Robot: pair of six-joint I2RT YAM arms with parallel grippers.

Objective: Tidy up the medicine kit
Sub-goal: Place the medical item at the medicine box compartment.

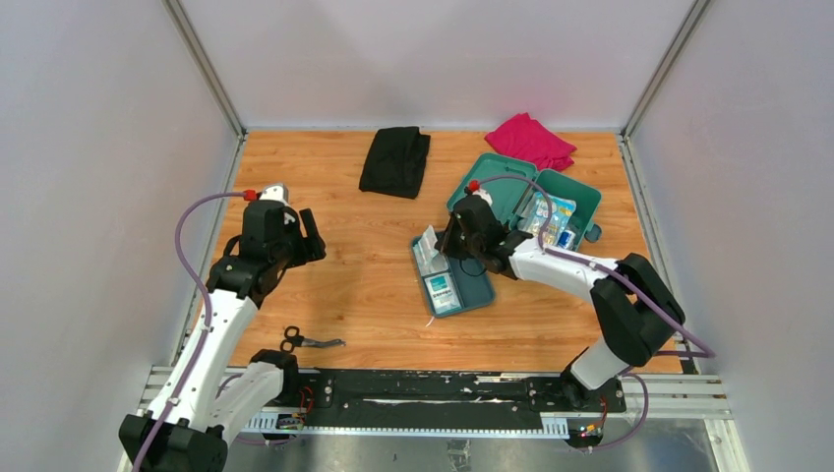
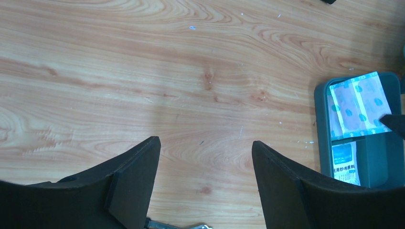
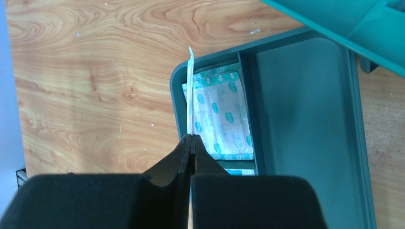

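The medicine kit (image 1: 506, 169) sat open right of centre in the overhead frame, its tray (image 1: 482, 295) on the table (image 1: 374, 285) just below-left. The right fingers (image 3: 191, 139) pinched a thin white packet (image 3: 190, 90) (seen edge-on) over the tray; the left fingers (image 2: 205, 142) stood apart at frame left.

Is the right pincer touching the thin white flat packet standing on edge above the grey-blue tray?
Touching. The right wrist view shows the right pincer shut on the thin white flat packet, with no gap between them.
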